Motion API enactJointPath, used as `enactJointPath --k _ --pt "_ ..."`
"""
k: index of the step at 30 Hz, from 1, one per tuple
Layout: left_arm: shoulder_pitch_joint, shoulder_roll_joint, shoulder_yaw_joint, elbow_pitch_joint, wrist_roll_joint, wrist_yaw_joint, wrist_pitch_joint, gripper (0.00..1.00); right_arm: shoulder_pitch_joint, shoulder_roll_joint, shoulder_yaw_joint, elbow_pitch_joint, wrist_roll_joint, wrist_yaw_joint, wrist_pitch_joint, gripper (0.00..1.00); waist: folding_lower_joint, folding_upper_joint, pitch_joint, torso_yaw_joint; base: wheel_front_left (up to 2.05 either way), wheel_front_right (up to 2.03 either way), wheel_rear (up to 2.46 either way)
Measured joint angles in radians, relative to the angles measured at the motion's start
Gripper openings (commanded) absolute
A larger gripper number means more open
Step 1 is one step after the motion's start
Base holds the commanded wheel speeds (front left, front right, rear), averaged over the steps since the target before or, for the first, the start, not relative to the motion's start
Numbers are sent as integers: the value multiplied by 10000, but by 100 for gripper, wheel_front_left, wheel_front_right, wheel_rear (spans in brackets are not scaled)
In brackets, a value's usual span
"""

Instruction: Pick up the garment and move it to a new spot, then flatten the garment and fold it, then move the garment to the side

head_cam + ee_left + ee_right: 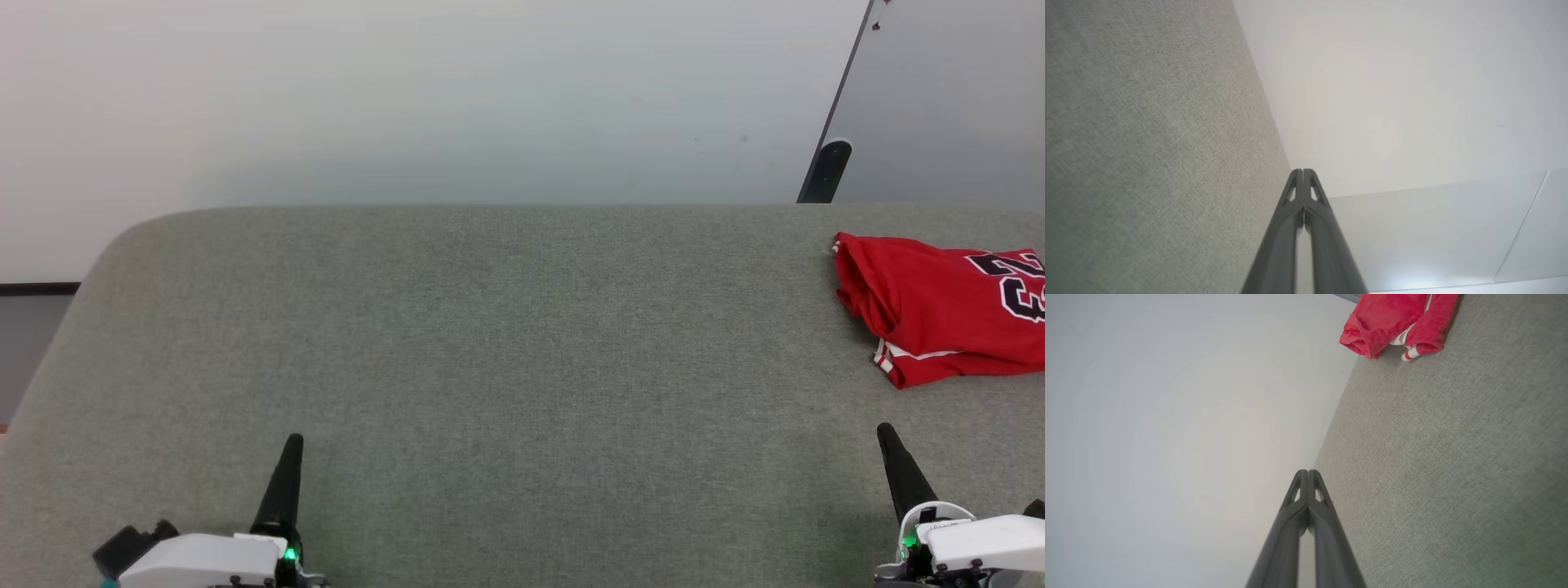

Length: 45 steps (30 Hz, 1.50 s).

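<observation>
Garment (939,310): a red jersey-style shirt, loosely folded into a low, rumpled bundle, with a black number print outlined in white on its upper face and a strip of red-and-white striped trim showing at its near-left corner. A thin white line runs along the near fold. In the right wrist view the same bundle (1392,322) shows a rolled red edge and a small striped cuff poking out.

It lies on the far right part of the bench (490,343), close to the far edge and cut off by the right border of the head view. The bench is covered in grey-green woven fabric with a rounded far-left corner. Beyond it is a pale, plain surface, and at the far right a grey panel (947,98) with a dark slanted edge.

The bundle's long axis runs left to right, roughly along the far edge, its bunched end pointing left.

The left end effector (294,441) and the right end effector (884,429) sit at the near edge, well apart from the garment, each with its fingers pressed together on nothing.
</observation>
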Motion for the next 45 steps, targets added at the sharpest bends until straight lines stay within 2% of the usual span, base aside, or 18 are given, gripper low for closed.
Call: enactJointPath --k 32,45 --pt "-466 -86 115 -4 -2071 0 631 0 -276 203 -161 -163 2313 -2 301 0 0 0 52 43 0 0 0" --pt "-496 -98 125 -6 -2268 0 673 0 -362 224 -178 -190 2477 -2 339 0 0 0 57 47 0 0 0"
